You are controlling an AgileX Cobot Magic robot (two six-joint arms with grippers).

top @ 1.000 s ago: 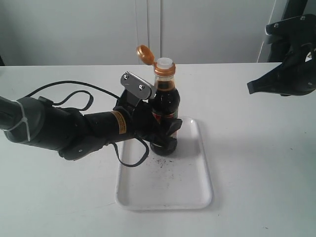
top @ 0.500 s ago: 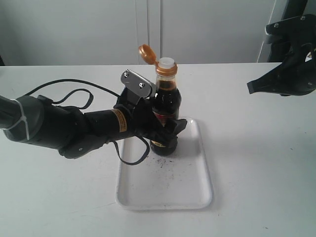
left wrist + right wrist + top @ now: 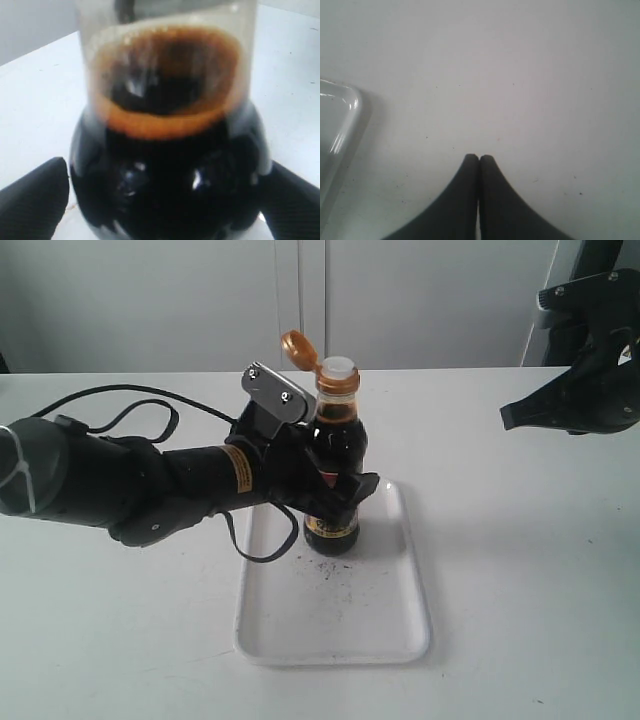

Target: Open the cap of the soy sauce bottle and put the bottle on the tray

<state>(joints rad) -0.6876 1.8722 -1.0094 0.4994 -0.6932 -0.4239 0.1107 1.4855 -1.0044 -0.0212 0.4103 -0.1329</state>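
Note:
The soy sauce bottle (image 3: 335, 455) stands upright on the far end of the white tray (image 3: 345, 625). Its golden cap (image 3: 294, 347) is flipped back on its hinge, baring the white spout (image 3: 337, 367). My left gripper (image 3: 338, 498) is open around the bottle's lower body. In the left wrist view the dark bottle (image 3: 170, 165) fills the space between the two fingers (image 3: 32, 200), with thin light gaps at each side. My right gripper (image 3: 512, 418) hangs at the right, well away; its fingertips (image 3: 479, 158) are shut with nothing between them above the bare table.
A black cable (image 3: 130, 400) loops behind the left arm above the white table (image 3: 520, 570). The tray's rounded corner (image 3: 350, 112) shows beside the right gripper. A pale wall runs behind the table's far edge.
The left gripper's fingers have spread slightly off the bottle and the wrist has risen a little. The bottle has stayed upright on the tray. The right arm has not moved.

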